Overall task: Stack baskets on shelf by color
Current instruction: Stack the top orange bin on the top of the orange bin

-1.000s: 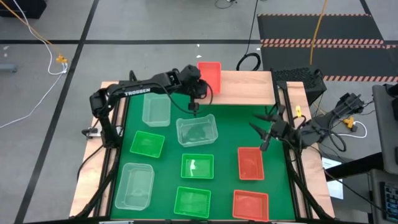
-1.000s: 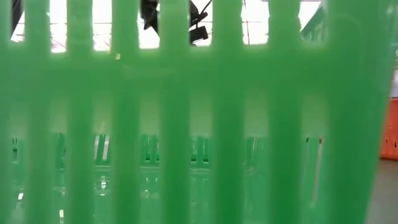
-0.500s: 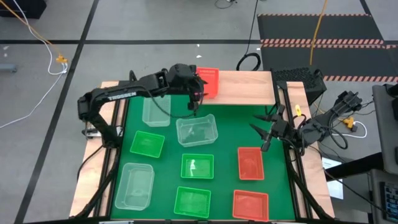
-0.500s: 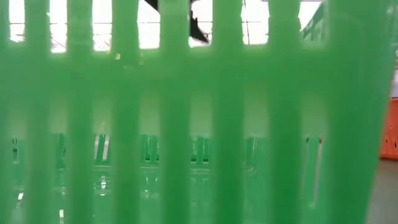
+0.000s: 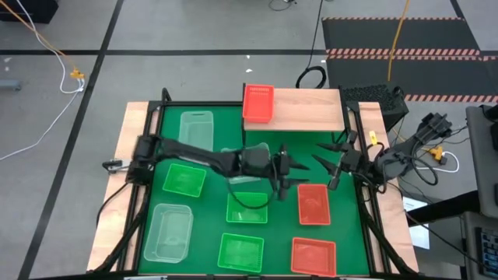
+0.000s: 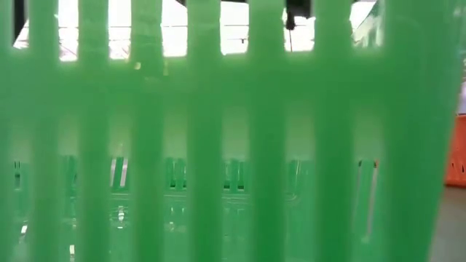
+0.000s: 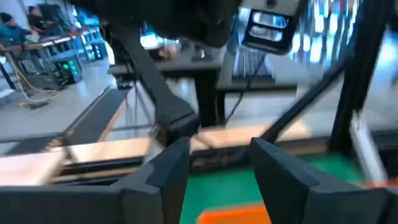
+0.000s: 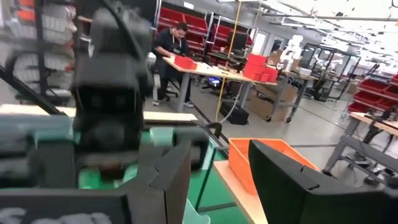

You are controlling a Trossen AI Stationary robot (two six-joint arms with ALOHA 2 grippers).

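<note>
One orange basket [image 5: 258, 103] sat on the shelf [image 5: 303, 110], at its left end, and the left gripper [image 5: 286, 178] hung high over the middle of the desk [image 5: 280, 144] with its fingers [image 7: 163, 167] spread and empty. The next orange basket [image 5: 313, 204] lay just beyond those fingers toward the robot's right, its long axis running from the near desk edge toward the shelf. The right gripper [image 5: 333, 165], also open and empty, waited just shelfward of that basket, about as near, so either arm could probably take it.
</note>
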